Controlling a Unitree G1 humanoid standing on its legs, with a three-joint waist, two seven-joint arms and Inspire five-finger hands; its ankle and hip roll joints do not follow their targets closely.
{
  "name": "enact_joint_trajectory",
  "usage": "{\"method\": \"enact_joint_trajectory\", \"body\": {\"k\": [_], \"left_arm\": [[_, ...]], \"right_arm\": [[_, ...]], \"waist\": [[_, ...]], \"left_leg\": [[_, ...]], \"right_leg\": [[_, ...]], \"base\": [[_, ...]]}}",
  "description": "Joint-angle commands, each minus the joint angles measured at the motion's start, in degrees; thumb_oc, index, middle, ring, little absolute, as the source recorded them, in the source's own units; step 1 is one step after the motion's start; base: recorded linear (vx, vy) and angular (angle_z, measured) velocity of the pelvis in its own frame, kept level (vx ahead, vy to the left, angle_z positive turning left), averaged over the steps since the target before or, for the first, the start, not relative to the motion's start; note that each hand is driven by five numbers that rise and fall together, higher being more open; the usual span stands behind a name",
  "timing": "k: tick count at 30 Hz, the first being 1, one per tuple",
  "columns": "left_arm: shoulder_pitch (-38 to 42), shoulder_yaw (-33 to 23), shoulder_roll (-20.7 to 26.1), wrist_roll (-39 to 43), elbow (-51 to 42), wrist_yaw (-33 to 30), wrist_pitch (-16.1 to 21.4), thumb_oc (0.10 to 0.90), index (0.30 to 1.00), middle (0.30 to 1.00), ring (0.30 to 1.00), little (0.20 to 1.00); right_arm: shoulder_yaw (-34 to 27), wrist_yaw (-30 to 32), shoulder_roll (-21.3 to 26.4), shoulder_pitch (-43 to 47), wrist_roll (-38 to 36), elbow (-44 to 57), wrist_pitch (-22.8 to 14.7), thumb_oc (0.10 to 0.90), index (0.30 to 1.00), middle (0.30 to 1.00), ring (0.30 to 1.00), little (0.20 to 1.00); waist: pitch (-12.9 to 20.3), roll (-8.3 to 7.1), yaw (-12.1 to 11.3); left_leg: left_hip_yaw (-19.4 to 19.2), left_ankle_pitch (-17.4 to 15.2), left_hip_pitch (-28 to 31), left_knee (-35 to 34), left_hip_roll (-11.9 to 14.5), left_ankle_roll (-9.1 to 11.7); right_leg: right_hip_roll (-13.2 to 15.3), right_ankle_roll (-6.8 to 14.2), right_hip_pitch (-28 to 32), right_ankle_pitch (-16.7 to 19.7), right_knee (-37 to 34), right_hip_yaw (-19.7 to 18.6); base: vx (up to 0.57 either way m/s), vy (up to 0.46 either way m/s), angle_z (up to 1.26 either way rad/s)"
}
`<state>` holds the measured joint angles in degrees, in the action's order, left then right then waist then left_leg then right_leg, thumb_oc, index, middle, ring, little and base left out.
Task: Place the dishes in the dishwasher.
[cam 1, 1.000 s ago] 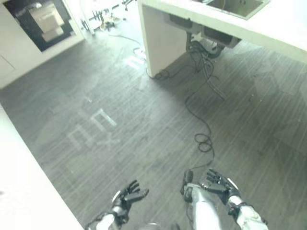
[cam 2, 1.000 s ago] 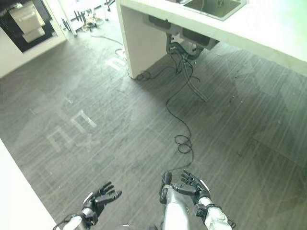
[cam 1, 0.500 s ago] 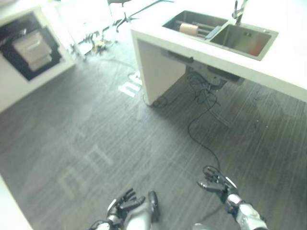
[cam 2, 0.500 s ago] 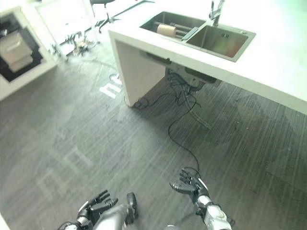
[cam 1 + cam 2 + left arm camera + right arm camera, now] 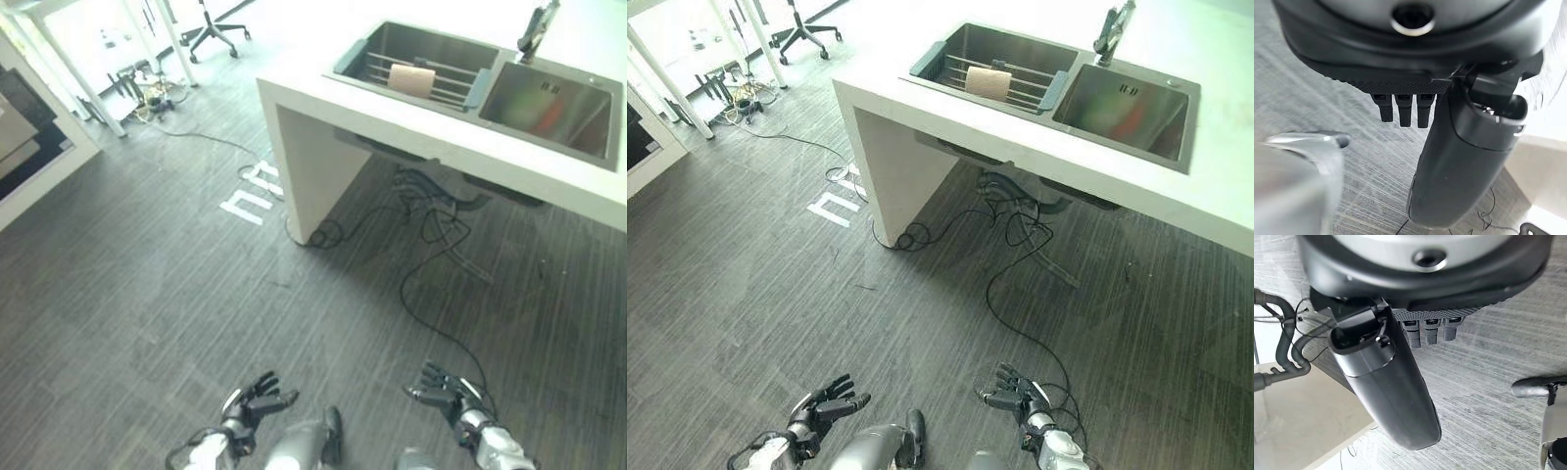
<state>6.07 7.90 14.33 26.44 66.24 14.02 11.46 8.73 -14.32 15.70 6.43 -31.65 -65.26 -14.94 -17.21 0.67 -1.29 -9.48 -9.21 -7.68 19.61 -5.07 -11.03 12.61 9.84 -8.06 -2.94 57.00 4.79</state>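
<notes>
Nearest the camera, the left hand (image 5: 253, 404) and the right hand (image 5: 443, 390) hung low over the dark striped floor (image 5: 147, 294), each with fingers loosely spread and holding nothing; both wrist views showed straight fingers and thumb over bare floor, a posture that probably suited walking rather than grasping. Two hands were counted, both empty. Farther off stood one white counter (image 5: 323, 108), its end panel resting on the floor, with loose cables (image 5: 431, 211) hanging beneath it. Set into the counter top was a steel sink (image 5: 1058, 83) of two basins: the left basin carried one wire rack (image 5: 1004, 83) bearing one pale, roll-shaped object (image 5: 988, 82), which may have been the dish of the task, though its kind could not be told; the right basin (image 5: 1122, 113) showed blurred red and green shapes, uncounted, below one tap (image 5: 1112, 29). No dishwasher could be identified with certainty. Farthest, one office chair (image 5: 216, 20) stood by white table legs (image 5: 88, 88). The task was judged barely begun
</notes>
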Motion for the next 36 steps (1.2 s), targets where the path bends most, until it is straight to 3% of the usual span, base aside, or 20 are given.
{"method": "enact_joint_trajectory", "body": {"k": [1,3,4,5,7,11,12,14,16,17,18,19,21,23,24,25,28,32,36], "left_arm": [[-4.2,0.2,-0.5,1.5,-2.4,-0.9,1.7,0.800,0.900,0.900,0.900,0.900],[-4.1,-0.3,-0.5,1.1,-2.5,-0.8,1.2,0.800,0.900,0.900,0.900,0.900],[-4.2,-0.3,-0.3,0.1,-2.3,-0.9,1.0,0.800,0.900,0.900,0.900,0.900],[-4.3,-0.2,-0.4,0.1,-1.6,-1.2,1.0,0.800,0.900,0.900,0.900,0.900],[-5.0,0.5,-1.1,1.0,-0.2,-2.7,1.0,0.800,0.900,0.900,0.900,0.900],[-6.2,-1.0,-2.0,1.2,1.4,-4.2,-1.5,0.800,0.900,0.900,0.900,0.900],[-6.4,-1.1,-2.2,1.3,2.0,-4.0,-1.7,0.800,0.900,0.900,0.900,0.900],[-7.0,-1.5,-2.9,1.0,2.8,-4.0,-1.8,0.800,0.900,0.900,0.900,0.900],[-7.6,-1.8,-3.3,1.8,3.5,-3.9,-1.1,0.800,0.900,0.900,0.900,0.900],[-7.4,-2.0,-3.1,2.3,3.7,-3.2,-1.1,0.800,0.900,0.900,0.900,0.900],[-7.1,-2.2,-3.0,1.9,3.6,-3.1,-1.2,0.800,0.900,0.900,0.900,0.900],[-7.0,-2.5,-3.0,1.2,3.9,-3.1,-1.0,0.800,0.900,0.900,0.900,0.900],[-6.8,-2.8,-2.7,1.3,4.0,-3.6,-1.5,0.800,0.900,0.900,0.900,0.900],[-6.6,-2.9,-2.6,1.8,4.2,-3.8,-2.1,0.800,0.900,0.900,0.900,0.900],[-6.6,-2.8,-2.9,1.5,4.6,-3.9,-1.6,0.800,0.900,0.900,0.900,0.900],[-6.7,-2.8,-2.9,1.5,4.6,-3.9,-1.6,0.800,0.900,0.900,0.900,0.900],[-7.0,-2.5,-3.1,1.6,4.4,-3.6,-2.1,0.800,0.900,0.900,0.900,0.900],[-6.7,-2.6,-3.3,-1.1,4.5,-3.8,-3.7,0.800,0.900,0.900,0.900,0.900],[-5.9,-3.4,-2.6,0.7,5.1,-3.9,-5.2,0.800,0.900,0.900,0.900,0.900]], "right_arm": [[-0.6,-1.8,4.3,2.1,-0.2,3.7,-4.6,0.800,0.900,0.900,0.900,0.900],[-0.3,-1.9,4.4,2.6,0.0,3.9,-4.6,0.800,0.900,0.900,0.900,0.900],[-0.4,-2.0,4.4,2.8,0.1,4.1,-4.6,0.800,0.900,0.900,0.900,0.900],[-0.6,-2.4,4.5,2.9,0.2,4.0,-4.3,0.800,0.900,0.900,0.900,0.900],[-1.2,-3.3,3.9,2.5,1.7,3.3,-4.0,0.800,0.900,0.900,0.900,0.900],[-0.5,-2.3,3.4,2.3,2.9,2.5,-2.3,0.800,0.900,0.900,0.900,0.900],[-0.5,-2.3,3.4,2.6,3.3,1.6,-2.4,0.800,0.900,0.900,0.900,0.900],[-0.3,-2.4,3.9,2.8,4.2,0.7,-2.2,0.800,0.900,0.900,0.900,0.900],[-0.5,-2.4,4.5,2.8,5.0,0.3,-2.4,0.800,0.900,0.900,0.900,0.900],[-0.8,-2.5,4.8,2.9,4.4,-0.3,-2.8,0.800,0.900,0.900,0.900,0.900],[-1.1,-2.7,5.0,3.0,3.5,-0.7,-3.0,0.800,0.900,0.900,0.900,0.900],[-1.2,-3.2,5.0,3.1,3.2,-0.9,-3.2,0.800,0.900,0.900,0.900,0.900],[-1.2,-3.2,4.9,3.4,2.9,-0.9,-3.0,0.800,0.900,0.900,0.900,0.900],[-0.9,-2.4,4.6,3.8,2.3,-1.2,-3.0,0.800,0.900,0.900,0.900,0.900],[-0.7,-1.7,4.3,3.9,2.3,-2.1,-3.2,0.800,0.900,0.900,0.900,0.900],[-0.7,-1.7,4.3,3.9,2.3,-2.1,-3.2,0.800,0.900,0.900,0.900,0.900],[-0.6,-1.1,4.3,3.7,2.6,-3.3,-3.4,0.800,0.900,0.900,0.900,0.900],[-1.8,1.5,3.8,2.8,1.1,-4.1,-1.6,0.800,0.900,0.900,0.900,0.900],[-4.2,3.1,3.1,0.9,0.9,-6.4,2.7,0.800,0.900,0.900,0.900,0.900]], "waist": [[-0.4,4.93,-0.4],[-1.2,4.51,0.5],[-1.6,3.24,1.8],[-1.8,1.56,3.0],[-1.4,1.00,3.6],[0.5,0.49,3.0],[0.8,0.29,2.7],[1.2,-0.24,1.8],[1.4,-0.18,1.5],[0.8,-0.41,0.8],[0.3,-0.54,0.0],[0.1,-0.66,-0.8],[0.0,-0.45,-1.1],[-0.2,0.82,-0.9],[0.0,2.72,-1.0],[0.1,2.74,-1.0],[-0.1,3.73,-2.0],[0.3,3.99,-2.0],[1.3,3.84,-1.2]], "left_leg": [[3.6,-2.6,2.7,-2.4,3.0,5.0],[3.6,-3.5,3.8,-2.4,2.9,5.7],[4.2,-4.8,5.1,-2.4,2.1,6.4],[5.1,-6.6,6.6,-2.4,0.7,6.8],[5.2,-9.8,9.6,-2.4,0.6,7.0],[4.3,-9.4,13.2,-2.4,1.0,8.8],[3.6,-7.9,14.5,-2.4,1.3,9.4],[2.4,-1.6,16.7,-1.6,1.5,11.6],[0.6,3.3,13.8,7.2,3.0,14.1],[-1.3,4.0,8.9,14.1,5.1,14.5],[-1.8,3.0,6.2,13.9,4.7,13.8],[-2.4,0.9,5.6,9.5,3.7,12.4],[-2.8,-0.2,6.6,1.0,3.3,11.4],[-1.0,-1.8,5.3,-2.4,4.4,11.4],[4.7,-1.1,1.2,-2.4,6.3,13.1],[4.7,-1.1,1.2,-2.4,6.3,13.1],[9.8,0.9,-1.4,-2.4,6.6,14.7],[9.2,1.3,-2.5,-2.4,7.2,14.7],[9.0,0.4,-2.1,-2.4,6.3,13.7]], "right_leg": [[-5.0,-4.8,-2.1,-0.8,-13.0,10.0],[-6.1,-4.7,-3.1,-1.0,-21.3,10.9],[-6.8,-4.0,-3.8,1.0,-35.1,10.9],[-4.2,-2.3,-7.6,3.5,-39.8,9.6],[-1.5,-0.3,-11.8,7.9,-39.8,9.6],[-3.0,-2.2,-7.9,4.0,-39.8,10.3],[-3.2,-3.1,-6.5,2.6,-39.8,10.6],[-3.2,-4.7,-3.9,-0.3,-39.8,10.6],[-3.4,-6.5,-1.9,-2.4,-39.8,12.1],[-3.0,-7.5,0.1,-3.9,-39.8,13.4],[-2.8,-7.6,1.4,-4.7,-39.8,13.9],[-2.7,-7.2,2.5,-5.4,-39.8,14.1],[-2.8,-6.8,2.9,-5.6,-39.8,14.4],[-4.3,-6.6,3.3,-6.2,-39.8,13.9],[-6.6,-6.3,3.4,-7.4,-39.8,12.0],[-6.6,-6.3,3.4,-7.4,-39.8,12.0],[-7.3,-5.9,4.0,-8.4,-39.8,9.9],[-6.3,-5.4,4.9,-8.7,-39.8,9.9],[-5.6,-5.0,4.8,-8.2,-39.8,9.3]], "base": [[0.25,-0.007,-0.44],[0.25,-0.129,-0.65],[0.41,-0.258,-0.32],[0.51,-0.291,0.19],[0.52,-0.231,0.48],[0.50,-0.257,-0.22],[0.42,-0.236,-0.31],[0.39,-0.218,-0.02],[0.29,-0.212,-0.11],[0.23,-0.214,0.03],[0.24,-0.154,0.18],[0.23,-0.053,0.20],[0.19,0.034,-0.17],[0.18,0.125,-0.58],[0.15,0.151,-0.23],[0.17,0.182,-0.11],[0.13,0.170,-0.21],[0.11,0.200,-0.30],[0.11,0.192,-0.34]]}}
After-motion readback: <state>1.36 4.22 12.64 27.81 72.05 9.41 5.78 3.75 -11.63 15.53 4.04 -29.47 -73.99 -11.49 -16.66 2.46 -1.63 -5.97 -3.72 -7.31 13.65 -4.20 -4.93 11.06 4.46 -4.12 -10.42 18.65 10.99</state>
